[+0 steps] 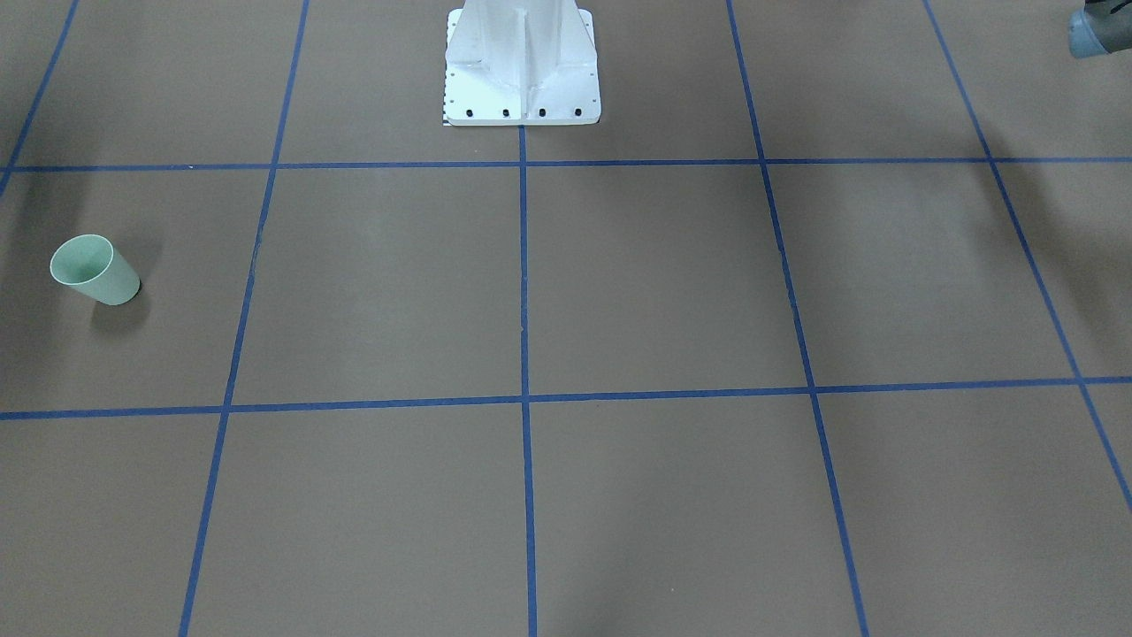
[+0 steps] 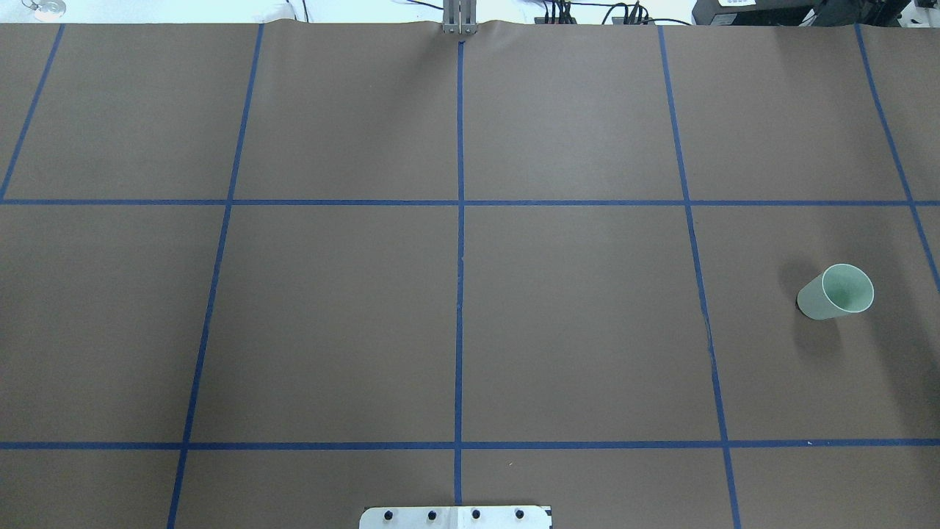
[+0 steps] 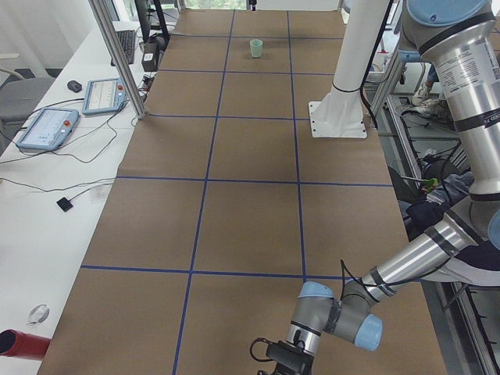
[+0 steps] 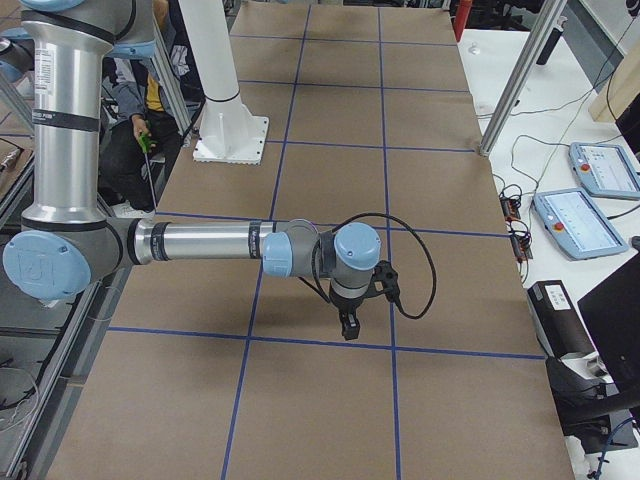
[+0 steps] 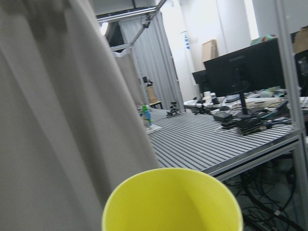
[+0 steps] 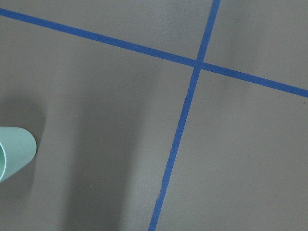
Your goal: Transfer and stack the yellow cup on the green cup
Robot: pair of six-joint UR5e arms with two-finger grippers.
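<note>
Well apart, green cup (image 2: 835,293), white pedestal base (image 1: 522,66), blue tape lines (image 2: 460,294)

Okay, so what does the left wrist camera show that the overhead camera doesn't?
Only the left wrist view shows the yellow cup, its rim close at the bottom edge, with monitors behind. Only the overhead view shows the green cup, standing mouth up on the table at the right, amid blue tape lines. The two views share no object at all.
</note>
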